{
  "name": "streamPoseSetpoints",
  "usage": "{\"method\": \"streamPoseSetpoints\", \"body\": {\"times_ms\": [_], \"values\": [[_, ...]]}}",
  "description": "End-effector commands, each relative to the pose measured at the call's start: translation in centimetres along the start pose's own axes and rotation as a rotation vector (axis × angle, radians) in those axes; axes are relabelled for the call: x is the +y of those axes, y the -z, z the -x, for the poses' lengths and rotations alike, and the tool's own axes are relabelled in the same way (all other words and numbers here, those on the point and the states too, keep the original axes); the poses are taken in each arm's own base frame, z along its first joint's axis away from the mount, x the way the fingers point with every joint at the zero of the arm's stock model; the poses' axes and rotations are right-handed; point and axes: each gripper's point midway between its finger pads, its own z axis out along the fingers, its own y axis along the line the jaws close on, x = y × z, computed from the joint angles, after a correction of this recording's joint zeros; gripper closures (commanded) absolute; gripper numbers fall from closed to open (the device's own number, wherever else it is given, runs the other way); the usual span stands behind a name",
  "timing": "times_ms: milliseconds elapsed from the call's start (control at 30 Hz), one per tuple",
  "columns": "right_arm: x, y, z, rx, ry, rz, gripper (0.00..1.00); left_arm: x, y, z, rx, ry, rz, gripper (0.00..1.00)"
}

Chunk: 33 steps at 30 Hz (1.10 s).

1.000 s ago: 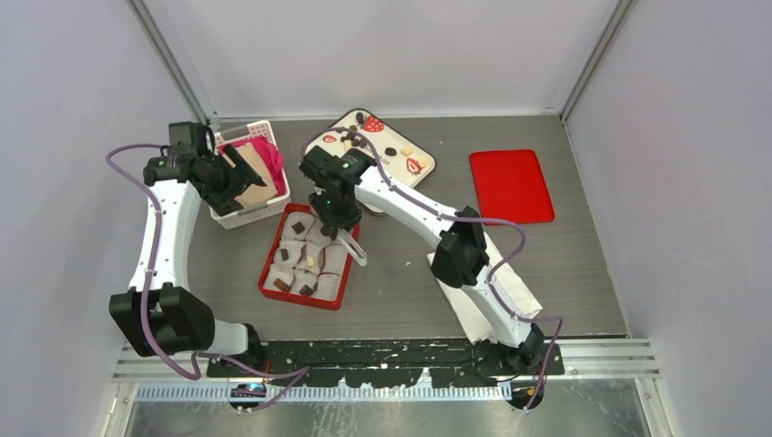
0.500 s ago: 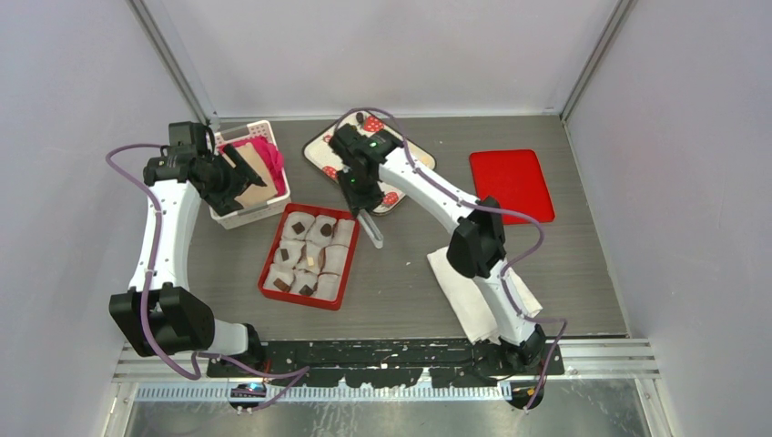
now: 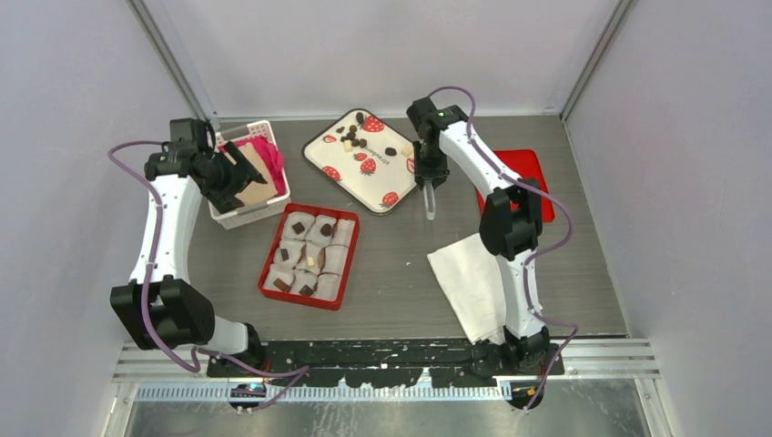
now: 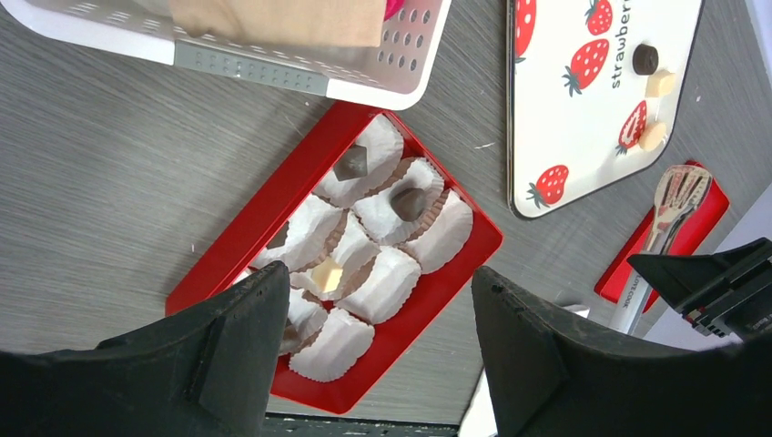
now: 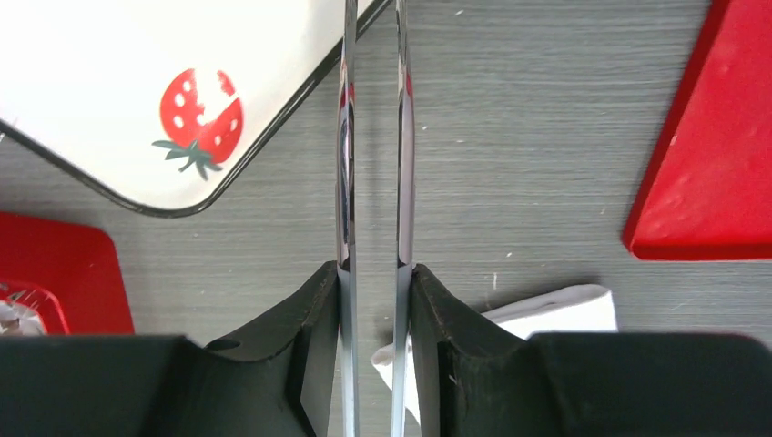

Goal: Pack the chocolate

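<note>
Loose chocolate lies at the far end of the strawberry-print tray; in the left wrist view a dark piece and a cream piece show there. The red box holds white paper cups, some with chocolate inside. My right gripper is shut on metal tongs that point down at the table, just right of the tray. In the right wrist view the tongs run up out of frame from the gripper, so their tips are hidden. My left gripper hangs open and empty over the white basket.
A red lid lies at the right, partly behind the right arm. A white napkin is spread near the right arm's base. The basket holds a pink cloth and a brown card.
The right arm swung the tongs from over the red box, across the tray, to the gap between tray and red lid. The tongs' blades closed slightly. The left arm stayed put.
</note>
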Motion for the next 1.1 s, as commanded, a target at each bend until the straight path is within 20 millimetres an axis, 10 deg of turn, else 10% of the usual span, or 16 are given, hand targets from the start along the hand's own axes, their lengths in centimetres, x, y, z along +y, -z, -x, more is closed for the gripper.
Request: {"method": "streamPoseSetpoints", "body": {"times_ms": [0,1067], "values": [[-0.9,0.6,2.4,-0.072,-0.016,-0.014,0.66,-1.1,0.9,1.6,-0.052,-0.015,-0.044,0.26],[-0.8,-4.8,4.5,-0.03,0.019,-0.051,0.48,-1.3,-0.4,3.0,-0.061,0.019,-0.022,0.26]]}}
